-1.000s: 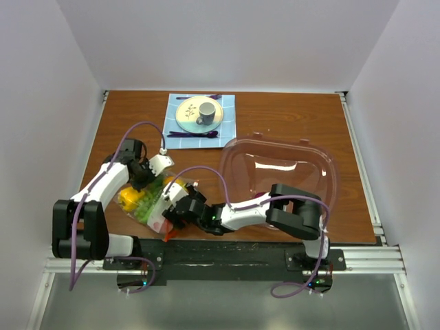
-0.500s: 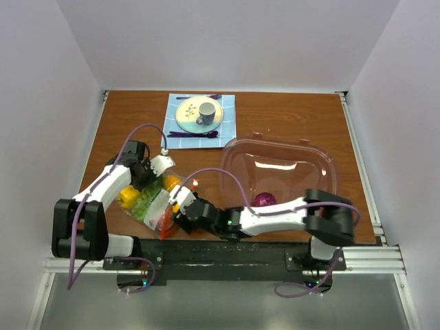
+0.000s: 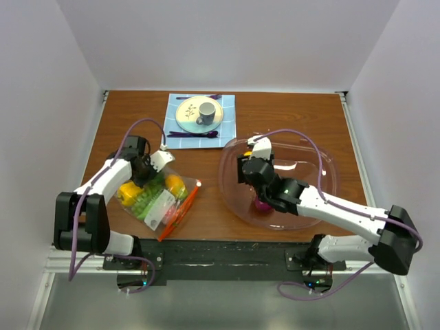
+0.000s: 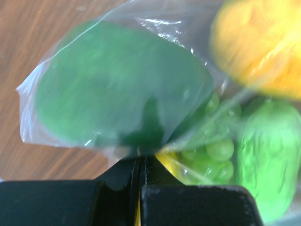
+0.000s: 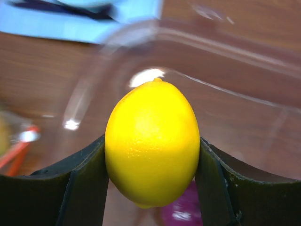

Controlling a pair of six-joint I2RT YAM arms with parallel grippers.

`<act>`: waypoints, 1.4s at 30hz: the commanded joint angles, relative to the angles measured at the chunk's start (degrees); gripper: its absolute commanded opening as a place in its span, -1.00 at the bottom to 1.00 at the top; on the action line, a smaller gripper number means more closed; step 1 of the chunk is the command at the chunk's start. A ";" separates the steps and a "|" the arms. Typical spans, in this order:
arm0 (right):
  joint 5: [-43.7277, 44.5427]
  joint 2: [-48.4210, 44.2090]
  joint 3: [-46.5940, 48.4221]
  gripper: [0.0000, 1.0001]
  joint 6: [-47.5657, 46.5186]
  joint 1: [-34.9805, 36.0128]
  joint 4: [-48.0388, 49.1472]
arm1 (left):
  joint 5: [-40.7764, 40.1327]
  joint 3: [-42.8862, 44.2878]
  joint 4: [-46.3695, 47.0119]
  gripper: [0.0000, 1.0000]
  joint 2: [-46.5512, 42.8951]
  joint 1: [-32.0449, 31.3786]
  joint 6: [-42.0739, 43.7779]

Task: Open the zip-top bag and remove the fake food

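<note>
On the brown wooden table (image 3: 295,110), the biggest thing is the large clear pinkish plastic bowl (image 3: 323,155), which fills the right half; its right rim lies near the table's right edge and its near rim close to the front edge. The right gripper (image 3: 249,172) hangs over the bowl's left wall, inside the rim. In the wrist view its two black fingers (image 5: 80,188) press against both sides of a smooth yellow plastic lemon (image 5: 153,141), held off the bowl floor above a small purple piece (image 3: 262,203). A light blue square placemat (image 3: 223,141) lies at the far edge, well apart from both arms, and bears a round pale plate (image 3: 187,110), a grey cup (image 3: 206,115) and purple cutlery (image 3: 196,134). A strip of bare wood runs between the bowl and the clear crinkly zip-top bag (image 3: 155,199), which lies on the near left of the table, its orange-red zipper strip (image 3: 180,210) on the side facing the bowl. The left gripper (image 3: 141,172) is at the bag's far corner, away from the zipper, its jaws pressed together on a fold of the film. Inside the bag lie a dark green pepper (image 4: 117,84), a pale green grape bunch (image 4: 211,155), a yellow-orange fruit (image 4: 258,47) and a light green piece (image 4: 268,160).
</note>
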 commanded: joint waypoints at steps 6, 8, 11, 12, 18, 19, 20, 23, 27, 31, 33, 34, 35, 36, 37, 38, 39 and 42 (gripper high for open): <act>1.94 2.95 0.24 0.97 3.86 -1.14 -7.55 | 3.52 2.17 -6.42 -1.00 -1.56 -0.49 -1.77; 0.02 1.29 0.86 0.97 1.14 -0.88 -6.15 | 2.19 0.75 -5.18 -1.00 -1.21 -0.49 -1.41; -0.88 -0.91 1.21 0.97 -3.61 4.62 -2.90 | -0.62 -1.80 -2.10 -1.00 -0.42 -0.49 -0.80; 0.09 -0.83 1.39 0.97 -5.01 7.36 -2.02 | -1.41 -2.67 -1.05 -1.00 -0.16 -0.49 -0.71; -1.12 10.46 3.32 0.48 -9.15 25.57 5.10 | -3.09 -4.18 2.21 -1.00 2.04 -0.49 -0.45; -2.18 12.50 3.50 0.41 -9.24 26.45 6.33 | -3.18 -4.18 2.39 -1.00 2.30 -0.49 -0.62; -2.97 14.44 3.67 0.36 -9.15 27.50 8.95 | -3.26 -4.09 2.56 -1.00 2.92 -0.49 -0.71; -5.79 22.44 5.16 0.30 -9.15 28.13 14.22 | -3.27 -4.00 2.83 -1.00 3.45 -0.49 -0.97; -7.29 28.95 7.80 0.61 -11.17 28.13 21.45 | -3.27 -4.35 1.95 -1.00 2.66 -1.02 -1.15; -7.54 33.87 10.35 0.75 -13.45 28.13 27.16 | -3.62 -4.44 1.07 -1.00 1.43 -1.37 -1.15; -7.99 36.16 11.58 0.76 -13.90 28.13 29.80 | -3.53 -4.53 0.72 -1.00 0.99 -1.55 -1.24; -8.77 36.78 12.02 0.76 -14.07 28.13 30.51 | -3.53 -4.53 0.54 -1.00 0.73 -1.55 -1.15; -9.48 38.00 12.63 0.76 -14.16 28.13 31.91 | -3.53 -4.61 0.46 -1.00 0.55 -1.55 -1.06; -9.74 38.62 12.90 0.76 -14.34 28.13 32.62 | -3.53 -4.70 0.37 -1.00 0.46 -1.55 -1.06; -9.83 39.41 13.25 0.76 -14.34 28.21 33.06 | -3.53 -4.79 0.37 -1.00 0.37 -1.55 -0.97; -9.83 40.46 13.52 0.76 -14.43 28.13 34.45 | -3.53 -4.88 0.37 -1.00 0.37 -1.64 -1.06; -9.92 41.17 13.52 0.76 -14.77 28.04 35.25 | -3.53 -4.97 0.28 -1.00 0.37 -1.64 -1.06; -9.92 43.90 15.27 0.77 -14.69 27.43 35.17 | -3.53 -5.05 0.02 -1.00 0.20 -1.64 -0.97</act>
